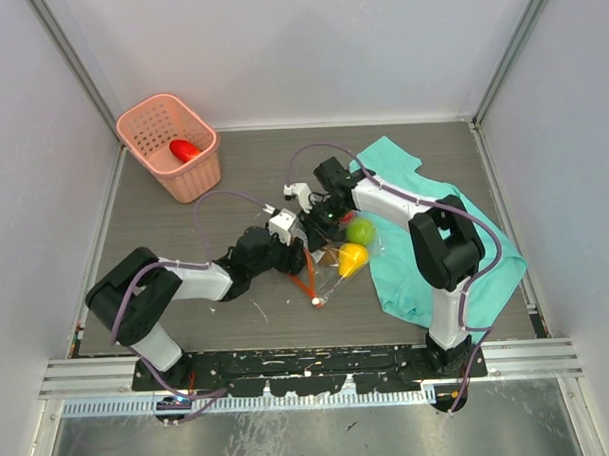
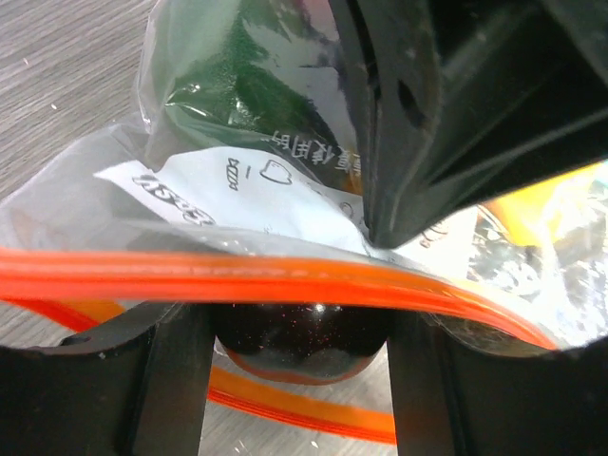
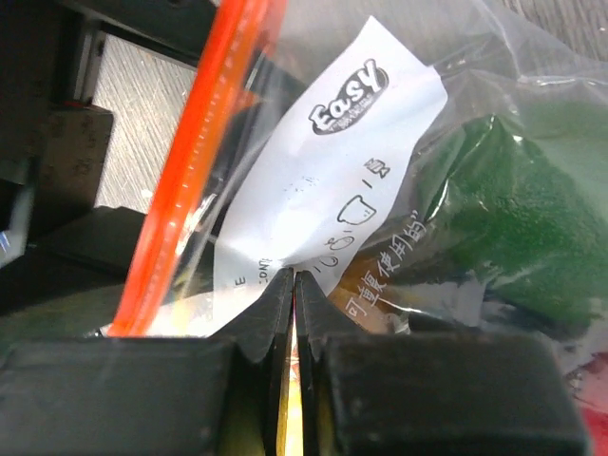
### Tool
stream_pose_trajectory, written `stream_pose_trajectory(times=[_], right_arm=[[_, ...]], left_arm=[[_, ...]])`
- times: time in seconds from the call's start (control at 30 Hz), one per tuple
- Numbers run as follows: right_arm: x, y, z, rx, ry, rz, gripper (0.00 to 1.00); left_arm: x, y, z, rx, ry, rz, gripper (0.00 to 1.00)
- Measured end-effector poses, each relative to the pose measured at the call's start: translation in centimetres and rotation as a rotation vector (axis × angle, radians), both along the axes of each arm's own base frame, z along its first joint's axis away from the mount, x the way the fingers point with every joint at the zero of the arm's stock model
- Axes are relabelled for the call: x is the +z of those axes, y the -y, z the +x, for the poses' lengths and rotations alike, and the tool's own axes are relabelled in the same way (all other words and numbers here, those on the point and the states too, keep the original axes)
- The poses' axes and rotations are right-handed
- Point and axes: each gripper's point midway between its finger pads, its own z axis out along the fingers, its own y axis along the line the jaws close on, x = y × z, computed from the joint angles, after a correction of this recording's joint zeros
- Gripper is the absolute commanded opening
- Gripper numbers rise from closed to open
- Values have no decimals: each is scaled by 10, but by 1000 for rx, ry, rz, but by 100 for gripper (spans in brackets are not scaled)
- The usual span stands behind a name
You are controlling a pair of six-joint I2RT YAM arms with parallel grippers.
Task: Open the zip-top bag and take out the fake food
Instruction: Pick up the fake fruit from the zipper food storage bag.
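The bag (image 1: 333,274) lay mid-bench, at the edge of the teal cloth (image 1: 486,262), with both arms meeting over it. You had the opening step done, as far as I could judge: in the left wrist view the orange zip strip (image 2: 190,275) ran in two separate lines, one above and one below a dark glossy piece (image 2: 299,344) of food sitting in the mouth.

Your right end effector (image 3: 294,285) was pressed together on the bag, pinching the film at the white label (image 3: 332,180). Your left end effector (image 2: 302,328) stood with its jaws on either side of the dark piece. They looked to be against it, but I could not tell whether they truly gripped.

Removal looked only begun. One red piece (image 1: 185,150) lay in the pink basket (image 1: 146,123); a green piece (image 1: 361,231) and a yellow one (image 1: 353,256) were still under the film.

From above, the arms hid the mouth of the bag, so you could not see how wide it gaped. I could not find the slider. The wrist views were too close and glare-streaked to count what else remained inside.
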Motion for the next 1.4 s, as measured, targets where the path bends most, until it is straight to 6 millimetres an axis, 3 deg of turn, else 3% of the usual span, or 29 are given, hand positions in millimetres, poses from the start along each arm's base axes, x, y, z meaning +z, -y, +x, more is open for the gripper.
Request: stream_pose_trajectory(times=[0.27,0.9,1.2,1.4], right_arm=[[5,12,5,-24,-38,42,12],[53,14,1,42,32,171,15],[78,20,4,44,83,229,16],[89,24,4,40,100,258,17]], left_arm=[[26,2,-20,-42,-66,-75,5],[23,-26,-66,-14,-530,-205,2],[24,-35,-71,9,-653,-256,1],[38,-40,-69,17,-665,-301,0]])
